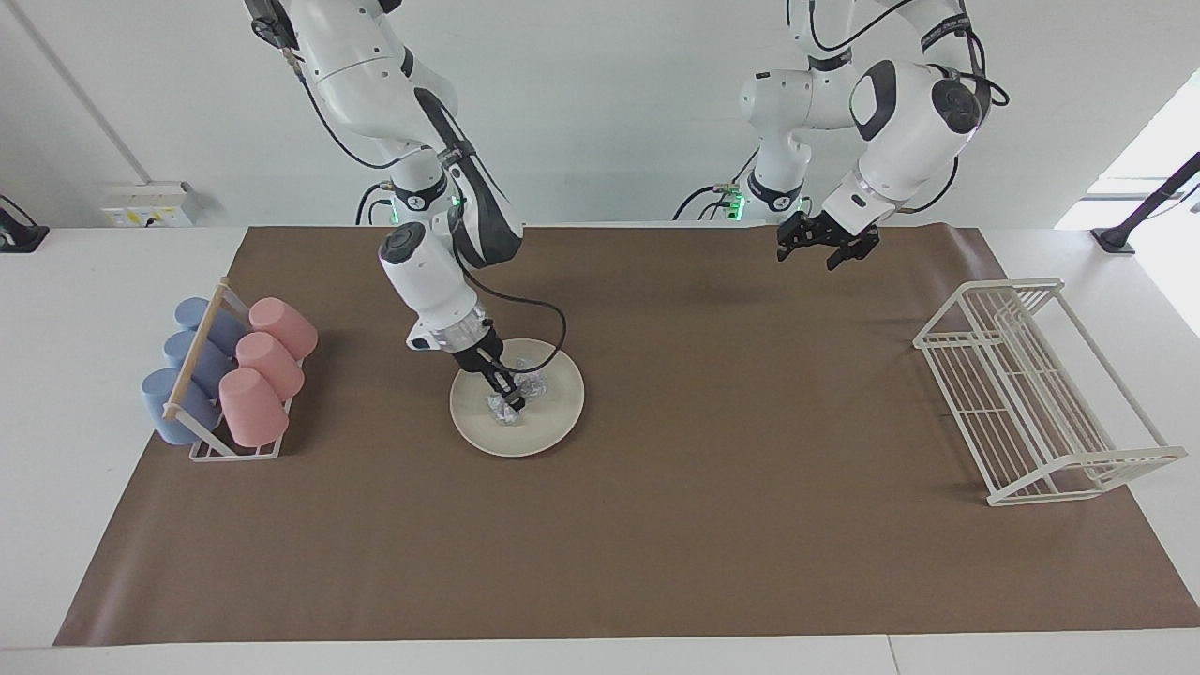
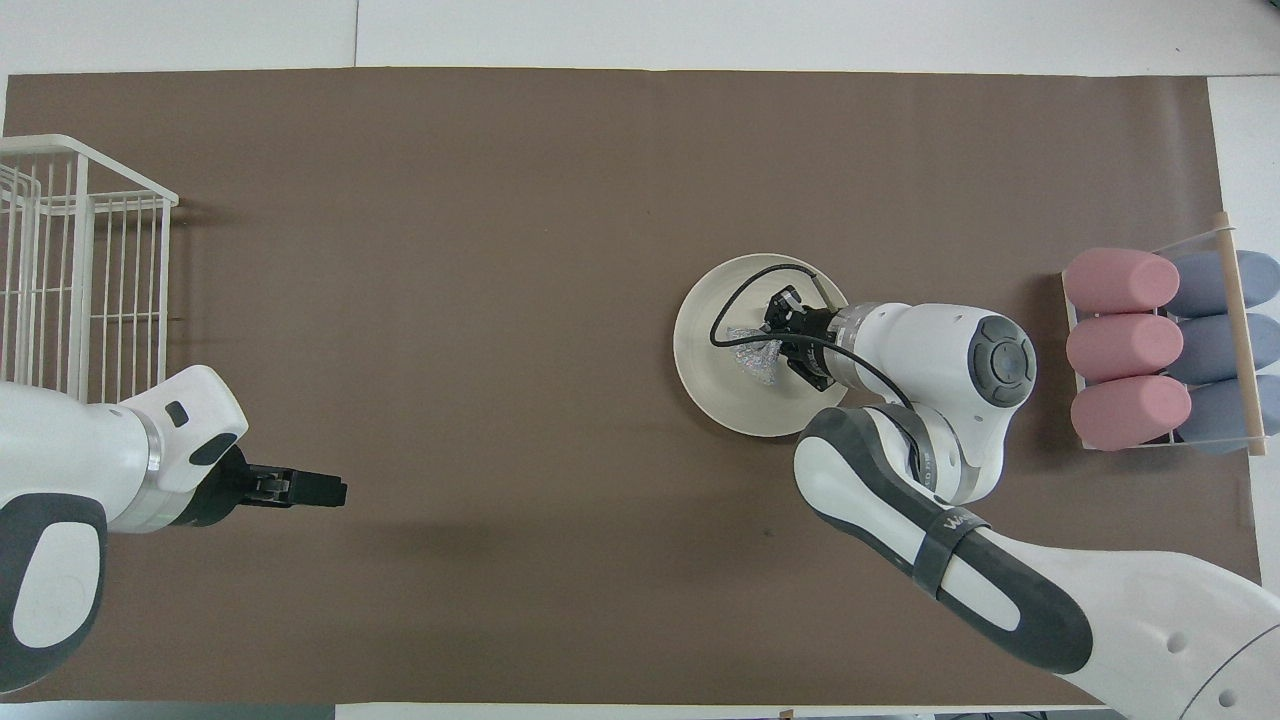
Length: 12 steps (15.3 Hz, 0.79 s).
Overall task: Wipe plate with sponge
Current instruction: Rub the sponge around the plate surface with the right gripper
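Note:
A round cream-white plate (image 1: 548, 427) (image 2: 715, 385) lies flat on the brown mat. My right gripper (image 1: 511, 401) (image 2: 765, 352) is down on the plate, shut on the sponge (image 1: 525, 387) (image 2: 752, 358), a small silvery mesh wad that rests on the plate's middle. The right arm's wrist and cable cover part of the plate in the overhead view. My left gripper (image 1: 825, 246) (image 2: 320, 490) waits open in the air over bare mat at the left arm's end, holding nothing.
A rack (image 1: 234, 450) (image 2: 1235, 330) of pink and blue cups stands at the right arm's end of the table. A white wire dish rack (image 1: 1031, 394) (image 2: 80, 290) stands at the left arm's end. The brown mat (image 1: 656, 544) covers most of the table.

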Available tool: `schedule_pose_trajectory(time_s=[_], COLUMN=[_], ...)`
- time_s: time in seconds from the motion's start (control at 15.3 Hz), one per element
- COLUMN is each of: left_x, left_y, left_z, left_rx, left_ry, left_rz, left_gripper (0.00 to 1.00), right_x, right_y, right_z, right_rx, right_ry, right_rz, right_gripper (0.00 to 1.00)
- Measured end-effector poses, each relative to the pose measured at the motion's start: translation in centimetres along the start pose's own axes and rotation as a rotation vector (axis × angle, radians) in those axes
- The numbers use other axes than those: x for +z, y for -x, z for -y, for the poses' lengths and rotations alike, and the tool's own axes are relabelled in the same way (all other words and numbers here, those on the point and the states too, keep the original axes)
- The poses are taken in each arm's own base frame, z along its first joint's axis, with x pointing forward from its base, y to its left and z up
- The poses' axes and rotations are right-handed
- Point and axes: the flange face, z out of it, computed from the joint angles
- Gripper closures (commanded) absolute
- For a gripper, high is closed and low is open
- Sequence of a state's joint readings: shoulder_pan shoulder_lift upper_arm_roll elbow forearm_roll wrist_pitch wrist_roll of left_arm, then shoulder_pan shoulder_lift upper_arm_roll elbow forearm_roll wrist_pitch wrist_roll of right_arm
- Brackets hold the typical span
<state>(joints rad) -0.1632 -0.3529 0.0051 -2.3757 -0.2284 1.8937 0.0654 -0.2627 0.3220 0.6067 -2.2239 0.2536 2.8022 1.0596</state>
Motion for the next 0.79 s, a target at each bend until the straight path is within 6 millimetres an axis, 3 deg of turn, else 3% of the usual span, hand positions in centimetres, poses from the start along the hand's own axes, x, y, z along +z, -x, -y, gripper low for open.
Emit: schedule_pose_trajectory(time_s=[0.46,0.79], left_x=[-0.1,-0.1], left_y=[0.0,-0.1], left_z=[0.0,0.0], left_rx=[-0.003,-0.003], left_ry=[0.0,0.0], left_rz=[-0.003,-0.005], left_gripper=[0.0,0.0], right_x=[0.1,1.4], right_y=[0.5,5.5], right_z=[0.1,1.0], right_rx=[0.041,0.104], right_ry=[0.001,0.019], right_rz=[0.002,0.033], right_gripper=[1.0,1.0])
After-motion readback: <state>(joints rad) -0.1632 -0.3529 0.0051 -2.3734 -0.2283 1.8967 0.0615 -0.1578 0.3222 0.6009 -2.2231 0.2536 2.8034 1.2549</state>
